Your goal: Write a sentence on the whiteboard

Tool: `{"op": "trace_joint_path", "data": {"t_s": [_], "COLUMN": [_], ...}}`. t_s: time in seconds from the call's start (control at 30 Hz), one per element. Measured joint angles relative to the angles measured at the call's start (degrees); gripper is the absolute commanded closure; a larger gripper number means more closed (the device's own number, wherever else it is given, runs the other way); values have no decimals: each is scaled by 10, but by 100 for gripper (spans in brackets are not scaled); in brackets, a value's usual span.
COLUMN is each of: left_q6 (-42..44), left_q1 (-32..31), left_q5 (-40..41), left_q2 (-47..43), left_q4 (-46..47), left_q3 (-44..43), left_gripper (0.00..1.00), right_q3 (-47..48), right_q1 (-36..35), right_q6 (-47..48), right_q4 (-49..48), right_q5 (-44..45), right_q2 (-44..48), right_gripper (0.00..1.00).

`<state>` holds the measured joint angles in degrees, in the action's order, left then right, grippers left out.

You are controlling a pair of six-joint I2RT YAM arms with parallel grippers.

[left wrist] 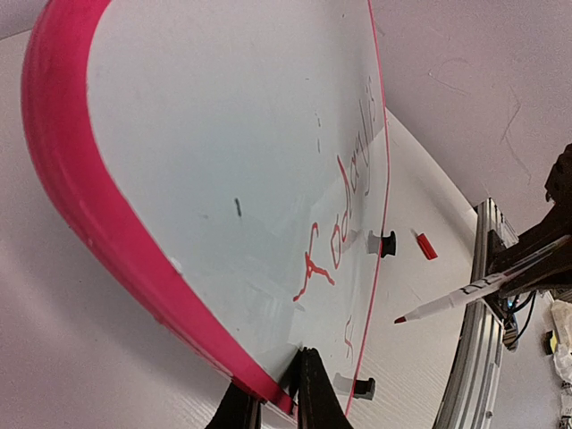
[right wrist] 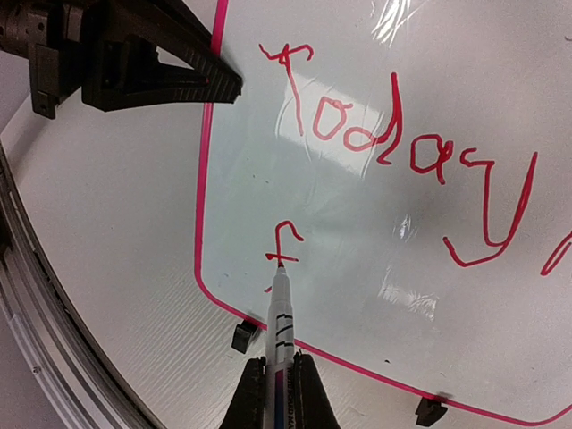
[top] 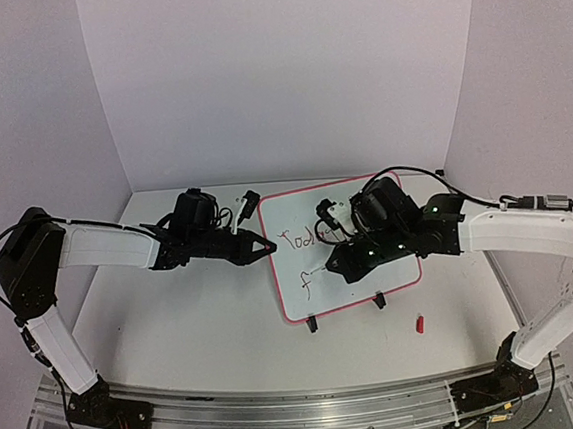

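The whiteboard (top: 392, 277), glossy white with a thin red-pink frame, stands tilted at the table's middle. The sentence is in red marker: "Today" (right wrist: 384, 134) on the top line and a lone "f" (right wrist: 284, 243) below it. My right gripper (right wrist: 280, 393) is shut on a white marker (right wrist: 281, 322), whose red tip is at the crossbar of the "f". My left gripper (left wrist: 279, 402) is shut on the board's left frame edge (left wrist: 80, 188). From above it (top: 266, 244) pinches that edge, and the right gripper (top: 333, 267) hovers over the board's lower left.
The red marker cap (top: 418, 322) lies on the table in front of the board's right corner, also in the left wrist view (left wrist: 424, 244). The stand's black feet (top: 312, 324) (top: 379, 301) stick out under the board's near edge. The metal rail (top: 284, 415) runs along the table front.
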<state>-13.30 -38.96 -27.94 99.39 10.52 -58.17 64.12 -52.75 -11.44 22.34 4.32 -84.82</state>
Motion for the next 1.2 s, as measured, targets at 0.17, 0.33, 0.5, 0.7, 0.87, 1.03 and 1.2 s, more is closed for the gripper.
{"op": "trace_joint_path", "data": {"t_s": [0.17, 0.33, 0.5, 0.7, 0.87, 1.03, 1.2], "left_q6": [0, 0, 0, 0, 0, 0, 0], "left_q1": [0, 0, 0, 0, 0, 0, 0], "left_q5": [0, 0, 0, 0, 0, 0, 1], "left_q2": [0, 0, 0, 0, 0, 0, 0], "left_q4": [0, 0, 0, 0, 0, 0, 0], "left_q3": [0, 0, 0, 0, 0, 0, 0], "left_gripper": [100, 100, 100, 100, 100, 100, 100], "right_q3": [0, 0, 0, 0, 2, 5, 9], "right_q1": [0, 0, 0, 0, 0, 0, 0], "right_q6": [0, 1, 3, 5, 7, 9, 9], "right_q4": [1, 1, 0, 0, 0, 0, 0], "right_q5": [5, 18, 26, 30, 32, 33, 33], "right_q2": [-22, -24, -34, -46, -46, -48, -52], "right_gripper": [100, 100, 100, 100, 100, 100, 100]}}
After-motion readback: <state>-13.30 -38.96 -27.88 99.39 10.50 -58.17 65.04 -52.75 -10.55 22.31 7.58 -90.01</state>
